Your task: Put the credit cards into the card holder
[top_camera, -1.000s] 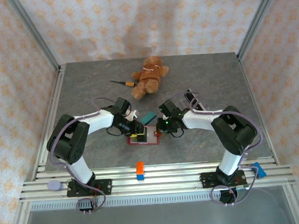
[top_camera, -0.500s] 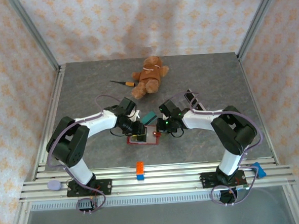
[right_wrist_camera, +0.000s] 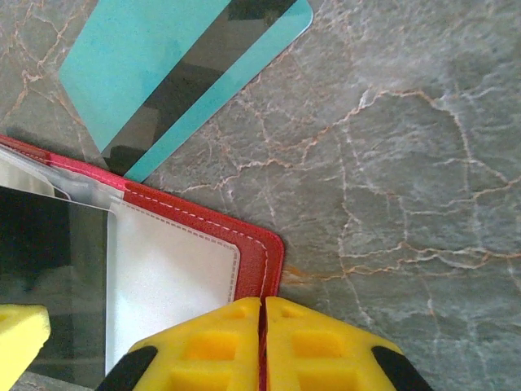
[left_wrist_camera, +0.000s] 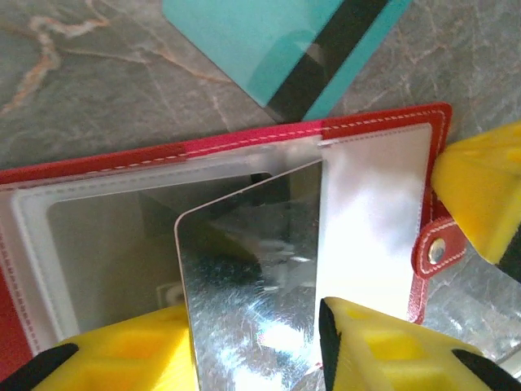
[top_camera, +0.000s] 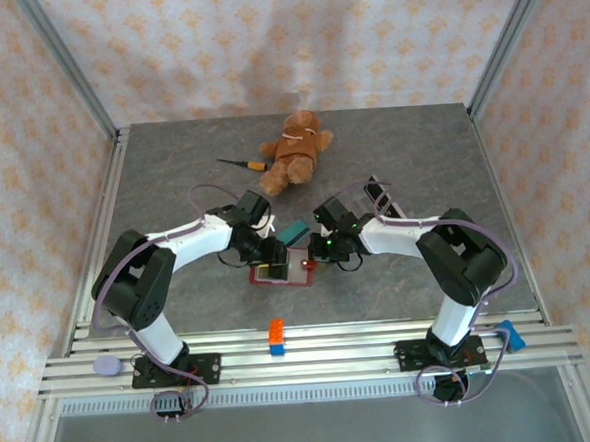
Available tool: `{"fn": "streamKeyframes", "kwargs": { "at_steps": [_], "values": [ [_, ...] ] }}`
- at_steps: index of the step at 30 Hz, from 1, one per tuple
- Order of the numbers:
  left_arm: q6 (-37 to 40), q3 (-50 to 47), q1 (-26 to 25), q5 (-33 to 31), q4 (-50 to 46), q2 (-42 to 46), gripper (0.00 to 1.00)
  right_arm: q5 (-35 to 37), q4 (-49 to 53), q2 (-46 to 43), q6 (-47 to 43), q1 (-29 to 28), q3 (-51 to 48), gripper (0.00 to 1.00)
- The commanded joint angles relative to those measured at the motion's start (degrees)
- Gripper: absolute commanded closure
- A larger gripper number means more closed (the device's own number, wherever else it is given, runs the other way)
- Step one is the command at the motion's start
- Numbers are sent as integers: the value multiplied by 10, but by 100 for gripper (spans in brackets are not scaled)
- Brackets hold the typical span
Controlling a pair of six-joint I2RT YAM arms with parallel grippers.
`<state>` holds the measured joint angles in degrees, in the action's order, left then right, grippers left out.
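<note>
two credit cards matter right now: a shiny card (left_wrist_camera: 252, 301) lies skewed at the clear pocket (left_wrist_camera: 98, 236) of the open red card holder (left_wrist_camera: 122, 159), one corner up near the pocket's middle seam. can't tell if it's under the plastic yet. a teal card (left_wrist_camera: 244, 41) lies flat on the desk (right_wrist_camera: 391, 163) just beside the holder's far edge. left tool (left_wrist_camera: 254, 346) has its fingers apart w/ the shiny card spanning the gap; can't tell if they pinch its edges or only flank it. right tool (right_wrist_camera: 262, 326) is closed tight on the holder's edge, near the snap tab (left_wrist_camera: 438, 251). main risk imo: pushing the card in at this tilt jams its corner on the seam or pocket lip, so it bows or pops out. if the left grip is loose, the card could twist more. if the right tool slips off that thin edge, the holder slides w/ the push — and could shove the teal card away.
</note>
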<state>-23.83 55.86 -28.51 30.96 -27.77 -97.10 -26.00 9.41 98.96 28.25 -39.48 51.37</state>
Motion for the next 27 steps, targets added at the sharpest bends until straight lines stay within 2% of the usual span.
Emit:
{"fn": "streamKeyframes", "kwargs": {
  "at_steps": [1, 4, 15, 20, 27],
  "values": [
    [13, 15, -5, -30, -34, 11, 55, 0, 20, 1, -9, -5, 6, 90],
    [13, 18, -5, -35, -40, 12, 55, 0, 20, 0, -10, -5, 3, 90],
    [2, 13, -9, -6, -13, 3, 68, 0, 9, -1, -7, -5, -8, 91],
    [-2, 15, -17, 3, -5, 0, 77, -3, 3, 2, -6, -5, -10, 91],
    [-9, 18, -23, 6, 0, -8, 81, -8, -5, 6, -2, -5, -10, 91]
  ]
}}
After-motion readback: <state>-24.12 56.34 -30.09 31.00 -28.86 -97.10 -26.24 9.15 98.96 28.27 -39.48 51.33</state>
